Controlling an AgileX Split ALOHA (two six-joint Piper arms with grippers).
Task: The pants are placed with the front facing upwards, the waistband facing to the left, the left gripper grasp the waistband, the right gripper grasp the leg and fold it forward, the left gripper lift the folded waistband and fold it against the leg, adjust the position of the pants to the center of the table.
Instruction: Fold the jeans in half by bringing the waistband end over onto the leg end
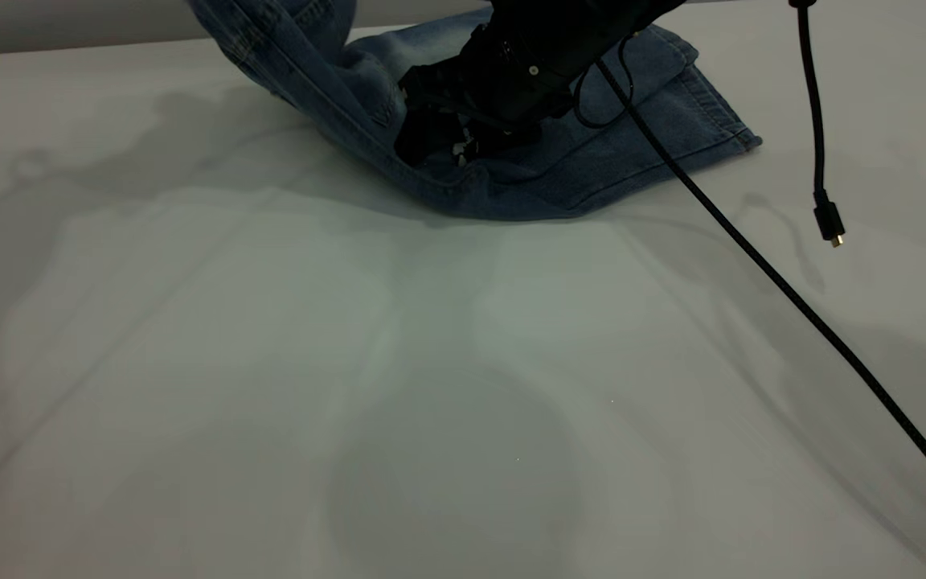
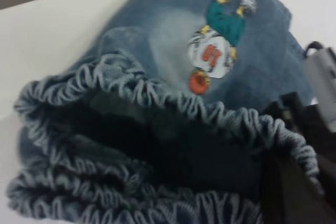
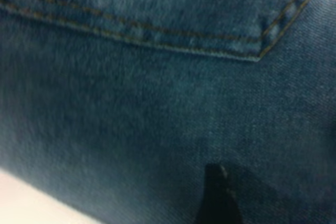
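The blue denim pants lie at the far middle of the table. Their left part rises off the table and leaves the exterior view at the top. In the left wrist view the ruched waistband gapes open below the cartoon print. My left gripper is shut on the waistband's gathered edge and is out of the exterior view. My right gripper reaches down from above and rests on the flat denim near the fold. In its own wrist view the right gripper shows as a dark tip against stitched denim.
A black cable runs from the right arm diagonally across the table toward the near right. A second cable ending in a plug hangs at the right. Bare tabletop stretches in front of the pants.
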